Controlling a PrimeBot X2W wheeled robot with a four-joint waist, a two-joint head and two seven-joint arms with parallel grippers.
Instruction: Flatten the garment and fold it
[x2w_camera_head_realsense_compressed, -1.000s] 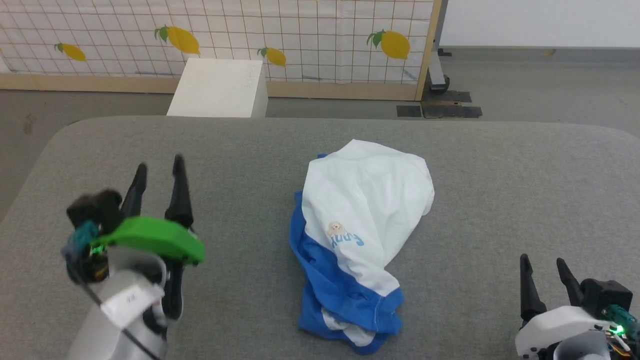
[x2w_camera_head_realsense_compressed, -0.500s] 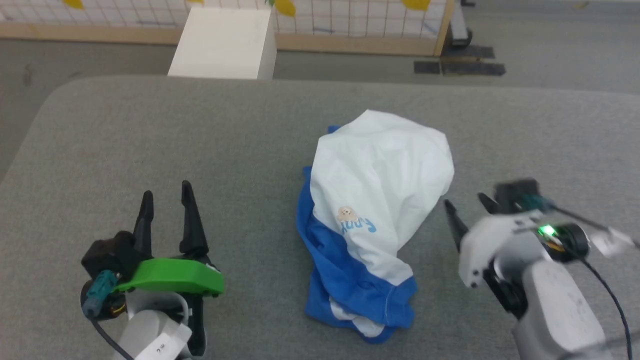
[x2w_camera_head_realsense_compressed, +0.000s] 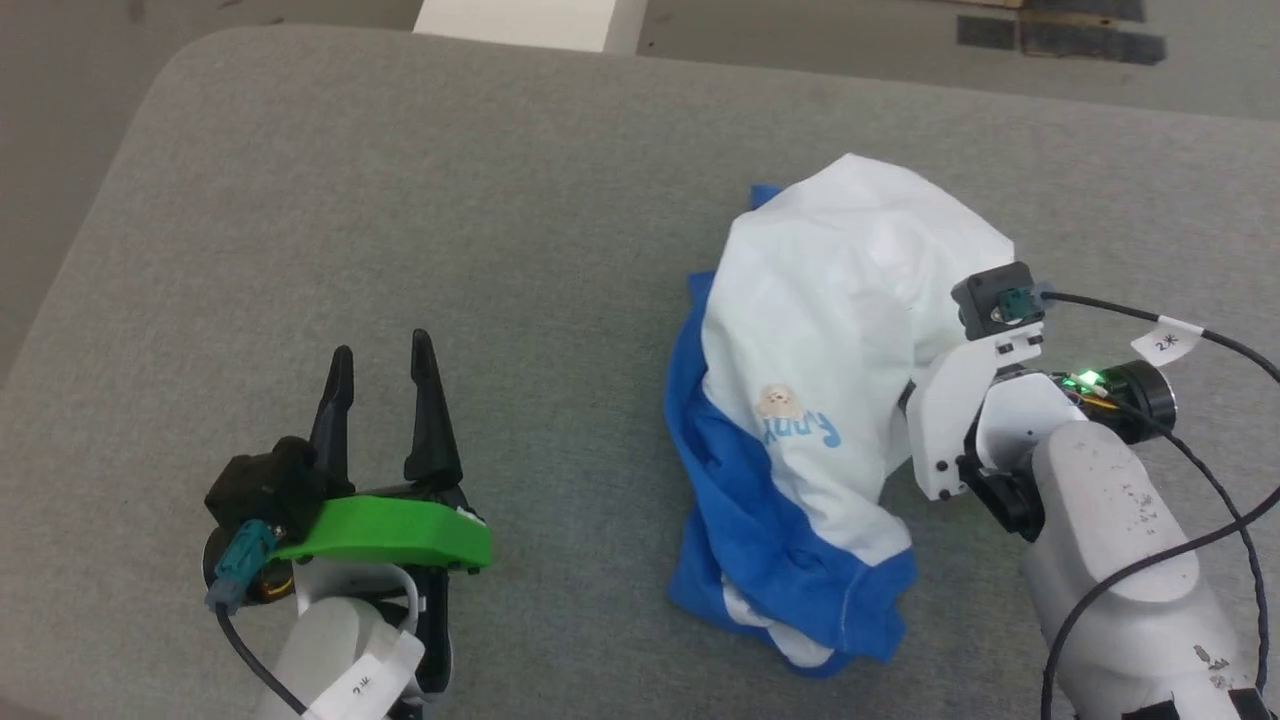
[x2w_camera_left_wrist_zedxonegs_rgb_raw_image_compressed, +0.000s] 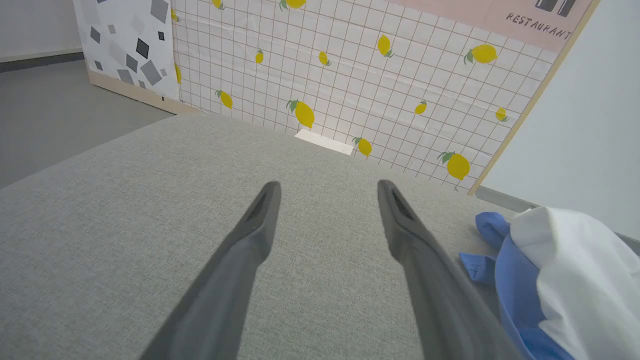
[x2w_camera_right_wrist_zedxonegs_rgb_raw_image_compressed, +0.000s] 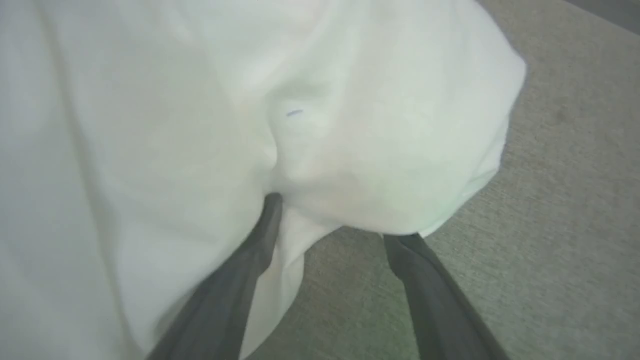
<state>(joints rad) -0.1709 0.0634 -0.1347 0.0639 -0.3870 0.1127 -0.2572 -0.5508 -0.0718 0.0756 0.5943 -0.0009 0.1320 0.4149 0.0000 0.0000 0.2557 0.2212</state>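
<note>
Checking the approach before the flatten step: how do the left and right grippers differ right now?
Position: the left gripper sits over the bare grey surface, apart from the garment. The right gripper has its fingertips at the garment's white edge, one tip tucked under the fabric.
Look: the left gripper carries a green cover, the right gripper a white cover.
Shared: both have long dark fingers, open jaws, and nothing clamped.
</note>
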